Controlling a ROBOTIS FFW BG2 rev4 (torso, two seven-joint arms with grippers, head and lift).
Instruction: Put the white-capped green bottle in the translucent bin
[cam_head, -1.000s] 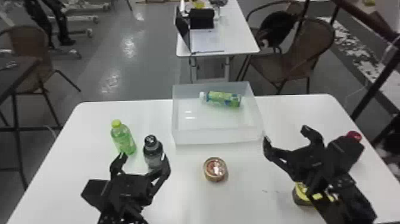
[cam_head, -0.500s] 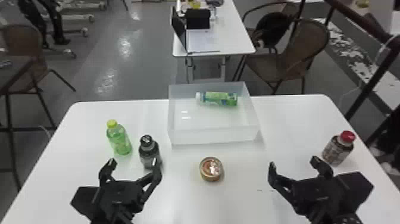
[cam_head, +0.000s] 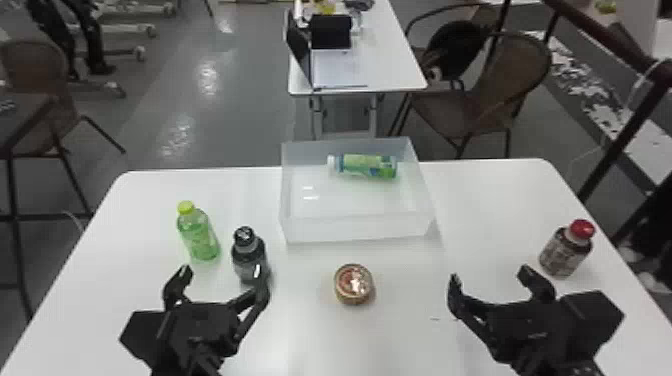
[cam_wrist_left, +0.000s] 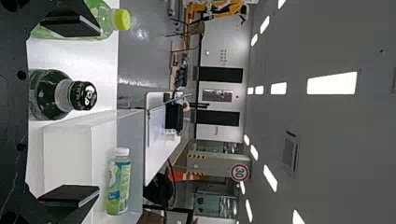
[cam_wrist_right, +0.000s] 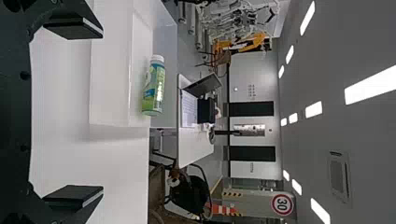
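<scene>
Inside the translucent, straight-walled rectangular bin (cam_head: 357, 230), the white-capped green bottle (cam_head: 367, 166) lies on its side near the far wall, cap toward the left; body cylindrical, label smooth, green and blue. Bin sits on a smooth white worktop (cam_head: 305, 345). Left of it, both upright: a clear green bottle with a yellow-green cap (cam_head: 199, 237) and a dark, glossy, round-shouldered bottle with a black cap (cam_head: 250, 257). In front of the bin: a squat round container with a shiny top (cam_head: 354, 284). Far right: a dark bottle with a red cap (cam_head: 565, 252). Left gripper (cam_head: 222, 275) and right gripper (cam_head: 491, 276): flat black fingers apart, nothing between the pads of either.
</scene>
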